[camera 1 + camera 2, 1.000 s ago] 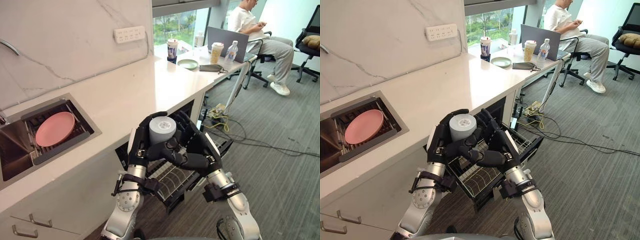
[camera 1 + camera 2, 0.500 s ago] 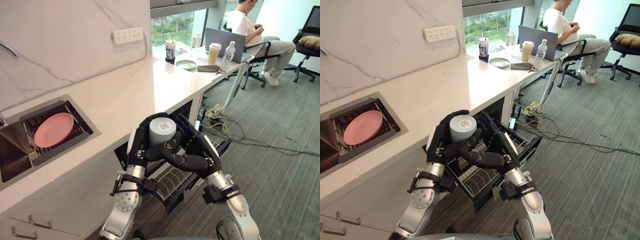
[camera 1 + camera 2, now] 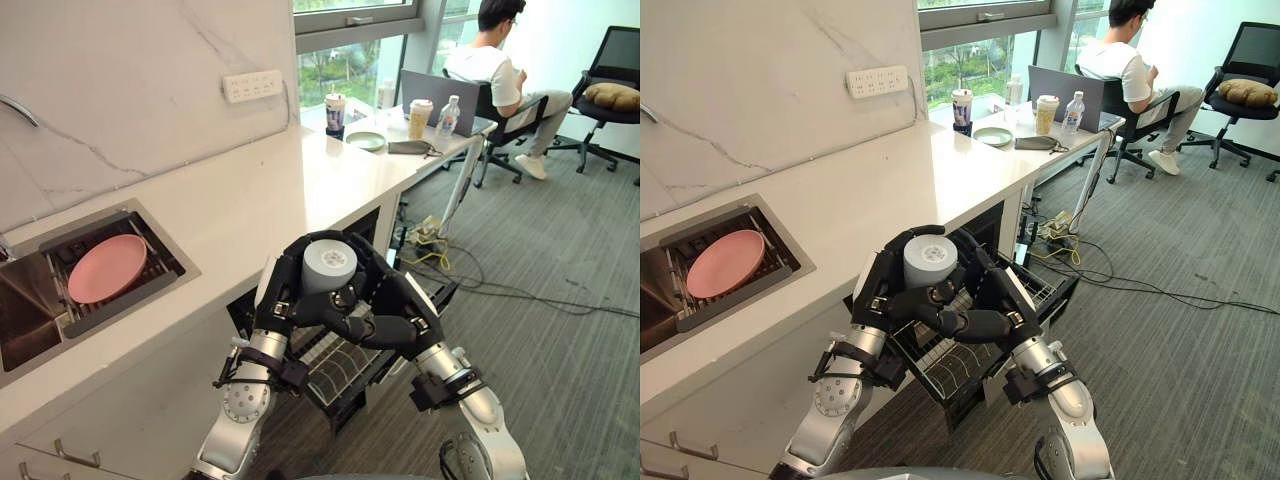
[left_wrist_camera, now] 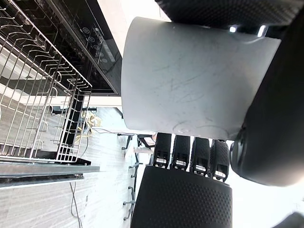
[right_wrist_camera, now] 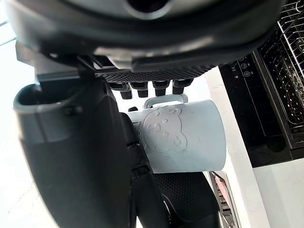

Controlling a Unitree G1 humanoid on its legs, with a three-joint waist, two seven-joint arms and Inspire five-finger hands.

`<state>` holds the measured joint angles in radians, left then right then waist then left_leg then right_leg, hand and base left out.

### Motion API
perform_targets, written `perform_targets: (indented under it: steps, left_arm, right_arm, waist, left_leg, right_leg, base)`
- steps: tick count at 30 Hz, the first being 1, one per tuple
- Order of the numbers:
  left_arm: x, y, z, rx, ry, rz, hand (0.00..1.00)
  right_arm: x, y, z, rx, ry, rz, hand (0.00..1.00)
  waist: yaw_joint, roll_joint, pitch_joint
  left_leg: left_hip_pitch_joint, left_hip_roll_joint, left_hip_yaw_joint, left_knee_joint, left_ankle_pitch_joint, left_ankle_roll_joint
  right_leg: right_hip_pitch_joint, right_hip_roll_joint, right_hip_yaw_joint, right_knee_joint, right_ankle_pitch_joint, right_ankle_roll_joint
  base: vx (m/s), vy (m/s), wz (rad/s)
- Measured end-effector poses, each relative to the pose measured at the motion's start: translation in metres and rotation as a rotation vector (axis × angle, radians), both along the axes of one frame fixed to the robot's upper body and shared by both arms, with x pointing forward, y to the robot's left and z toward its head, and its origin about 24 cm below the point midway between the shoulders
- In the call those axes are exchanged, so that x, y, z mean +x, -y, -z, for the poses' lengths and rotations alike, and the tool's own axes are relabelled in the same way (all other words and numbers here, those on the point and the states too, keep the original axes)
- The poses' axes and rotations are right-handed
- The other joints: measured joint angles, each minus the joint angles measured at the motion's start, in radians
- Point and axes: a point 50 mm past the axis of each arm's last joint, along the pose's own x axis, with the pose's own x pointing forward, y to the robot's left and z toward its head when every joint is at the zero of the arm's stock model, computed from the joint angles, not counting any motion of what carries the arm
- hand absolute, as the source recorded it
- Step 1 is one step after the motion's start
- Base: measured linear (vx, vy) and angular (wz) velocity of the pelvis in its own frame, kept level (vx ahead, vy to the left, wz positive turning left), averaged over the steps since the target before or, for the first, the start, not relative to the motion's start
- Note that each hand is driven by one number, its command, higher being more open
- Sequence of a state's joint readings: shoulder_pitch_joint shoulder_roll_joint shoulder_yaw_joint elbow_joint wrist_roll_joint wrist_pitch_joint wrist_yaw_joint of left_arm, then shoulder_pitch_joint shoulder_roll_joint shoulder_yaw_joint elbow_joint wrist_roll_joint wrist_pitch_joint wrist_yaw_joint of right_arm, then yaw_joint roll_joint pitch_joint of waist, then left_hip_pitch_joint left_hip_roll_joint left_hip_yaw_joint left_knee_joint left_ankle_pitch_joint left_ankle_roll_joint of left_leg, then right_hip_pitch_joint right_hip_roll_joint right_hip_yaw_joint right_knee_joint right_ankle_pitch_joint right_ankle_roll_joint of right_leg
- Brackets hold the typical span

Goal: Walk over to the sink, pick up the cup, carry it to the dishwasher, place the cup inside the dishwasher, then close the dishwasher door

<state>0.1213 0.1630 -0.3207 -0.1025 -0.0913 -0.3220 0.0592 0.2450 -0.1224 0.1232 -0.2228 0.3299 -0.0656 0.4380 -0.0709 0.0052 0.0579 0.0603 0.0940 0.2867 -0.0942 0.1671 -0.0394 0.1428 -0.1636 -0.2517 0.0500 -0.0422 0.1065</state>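
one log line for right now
carry | cup above dishwasher rack | left hand shut on cup | right hand open beside cup

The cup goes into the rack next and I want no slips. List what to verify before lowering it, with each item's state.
1. Grip: the left hand has fingers curled round the cup, the right hand is open beside it: ok.
2. Cup orientation: its closed end faces up, so the mouth faces down: ok.
3. Access: the dishwasher is open and its rack is pulled out below the hands: ok.
4. Free slot: the rack wires that show are bare, but the part under the hands is hidden: cannot tell.
5. Surroundings: the person sits far from the rack: ok.
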Motion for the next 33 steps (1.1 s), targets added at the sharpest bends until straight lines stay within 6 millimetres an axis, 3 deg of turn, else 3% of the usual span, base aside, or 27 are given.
perform_targets:
  steps: [4, 9, 20, 33]
  left_arm:
    - [0.001, -0.004, -0.002, 0.0, 0.006, 0.021, 0.0]
    - [0.003, -0.006, -0.029, -0.064, 0.124, 0.059, 0.0]
    - [0.006, -0.022, -0.033, -0.044, 0.155, 0.03, 0.0]
    - [0.002, -0.017, -0.022, -0.064, 0.106, 0.033, 0.0]
  right_arm:
    - [-0.001, 0.005, 0.004, -0.029, -0.017, -0.03, 1.0]
    - [-0.006, 0.013, 0.029, -0.078, -0.158, -0.094, 1.0]
    - [-0.001, 0.05, 0.014, -0.039, -0.09, 0.054, 1.0]
    - [0.008, 0.031, -0.006, -0.027, 0.015, 0.004, 1.0]
  waist:
    - [0.0, -0.001, -0.001]
    - [0.001, -0.001, -0.001]
    - [-0.003, 0.001, -0.001]
    - [-0.002, 0.002, 0.0]
  left_leg:
    - [0.0, 0.0, 0.0, 0.0, 0.0, 0.0]
    - [0.001, 0.001, -0.002, 0.0, 0.001, 0.002]
    - [0.01, 0.006, -0.001, 0.0, -0.002, -0.003]
    - [0.004, 0.005, -0.002, 0.0, -0.003, -0.003]
  right_leg:
    - [0.0, 0.0, 0.0, 0.0, 0.001, 0.0]
    - [0.002, 0.001, -0.001, -0.001, 0.002, 0.001]
    - [0.011, 0.006, 0.003, -0.006, 0.003, 0.001]
    - [0.011, 0.007, 0.003, -0.019, 0.009, 0.002]
  base:
    - [0.0, 0.0, 0.0]
    - [0.0, 0.0, 0.0]
    - [0.0, 0.0, 0.0]
    - [0.0, 0.0, 0.0]
